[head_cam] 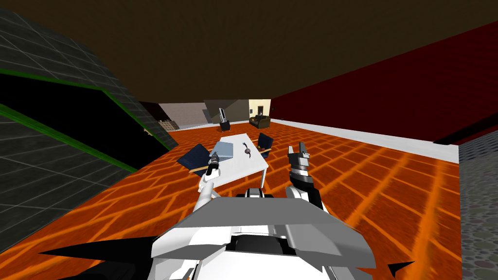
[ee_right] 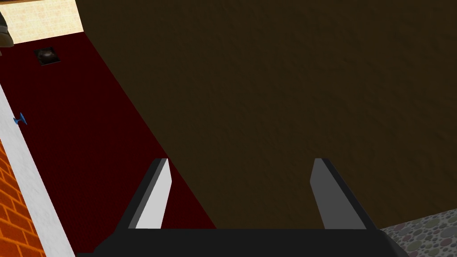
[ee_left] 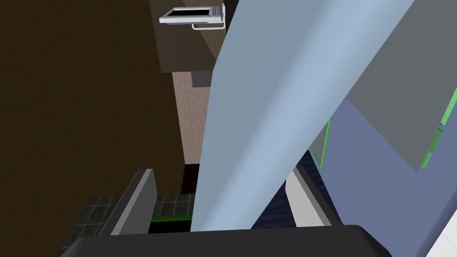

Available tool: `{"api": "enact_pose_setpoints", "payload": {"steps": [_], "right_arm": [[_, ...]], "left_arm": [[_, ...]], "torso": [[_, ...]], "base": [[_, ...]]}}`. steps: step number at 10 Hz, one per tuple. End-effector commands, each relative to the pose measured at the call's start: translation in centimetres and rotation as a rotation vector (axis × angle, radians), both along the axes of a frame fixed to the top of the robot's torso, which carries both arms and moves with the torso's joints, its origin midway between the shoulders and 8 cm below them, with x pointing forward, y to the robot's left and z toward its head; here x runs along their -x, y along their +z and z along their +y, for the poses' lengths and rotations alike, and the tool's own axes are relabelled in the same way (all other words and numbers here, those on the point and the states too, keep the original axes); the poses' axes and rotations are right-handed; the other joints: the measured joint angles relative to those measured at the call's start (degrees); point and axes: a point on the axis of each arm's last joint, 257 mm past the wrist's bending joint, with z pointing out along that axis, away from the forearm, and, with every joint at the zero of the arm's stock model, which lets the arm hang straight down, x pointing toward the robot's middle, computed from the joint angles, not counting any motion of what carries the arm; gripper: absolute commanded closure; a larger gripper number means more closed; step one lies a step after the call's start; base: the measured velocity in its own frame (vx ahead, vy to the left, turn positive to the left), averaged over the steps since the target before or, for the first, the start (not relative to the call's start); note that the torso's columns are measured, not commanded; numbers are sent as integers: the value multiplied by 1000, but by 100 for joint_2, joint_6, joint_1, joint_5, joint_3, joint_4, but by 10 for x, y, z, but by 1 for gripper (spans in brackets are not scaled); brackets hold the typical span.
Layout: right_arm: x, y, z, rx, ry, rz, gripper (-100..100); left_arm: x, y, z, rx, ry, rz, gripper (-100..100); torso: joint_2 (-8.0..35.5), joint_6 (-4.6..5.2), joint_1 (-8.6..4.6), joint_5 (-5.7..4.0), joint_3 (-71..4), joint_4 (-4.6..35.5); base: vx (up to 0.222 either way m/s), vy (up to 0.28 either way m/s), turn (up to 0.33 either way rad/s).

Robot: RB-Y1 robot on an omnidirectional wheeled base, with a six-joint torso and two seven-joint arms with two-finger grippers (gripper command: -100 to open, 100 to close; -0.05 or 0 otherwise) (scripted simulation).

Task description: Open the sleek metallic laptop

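**Left claw astride the laptop lid at the table's left edge**

Head view: the laptop [head_cam: 225, 149] lies along the left edge of the table [head_cam: 245, 163], with the left claw [head_cam: 213, 162] at its near end; the right claw [head_cam: 297, 149] hangs raised beyond the right edge. Left wrist view: the fingers [ee_left: 136, 203] stand apart with the pale blue lid [ee_left: 267, 111] between them, not pinched. Right wrist view: that claw's fingers [ee_right: 156, 196] are spread and empty. The lid looks thin, stiff and smooth, so probably slippery. Hold its free edge, away from the hinge, and lift gently, since the light base may rise.
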Motion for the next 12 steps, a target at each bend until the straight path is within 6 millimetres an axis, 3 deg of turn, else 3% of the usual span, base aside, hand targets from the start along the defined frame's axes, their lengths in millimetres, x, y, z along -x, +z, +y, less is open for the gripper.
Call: {"api": "enact_pose_setpoints", "payload": {"steps": [1,7,8,9,12], "right_arm": [[0,0,0,0,0,0,0],[0,0,0,0,0,0,0],[0,0,0,0,0,0,0],[0,0,0,0,0,0,0],[0,0,0,0,0,0,0]], "left_arm": [[-5,12,3,-4,1,6,-100],[-23,49,12,-1,3,6,-100],[-21,43,12,0,3,10,-100],[-21,42,12,2,4,13,0],[-19,35,12,6,5,27,0]], "torso": [[-2,0,0,2,0,-4],[4,-2,19,1,3,6],[2,0,17,2,2,4],[-5,-1,19,4,-2,-1],[1,0,18,2,2,6]], "base": [[-25,-29,-2],[-31,-14,-4],[-16,-1,-3],[0,0,0],[0,0,0]]}}
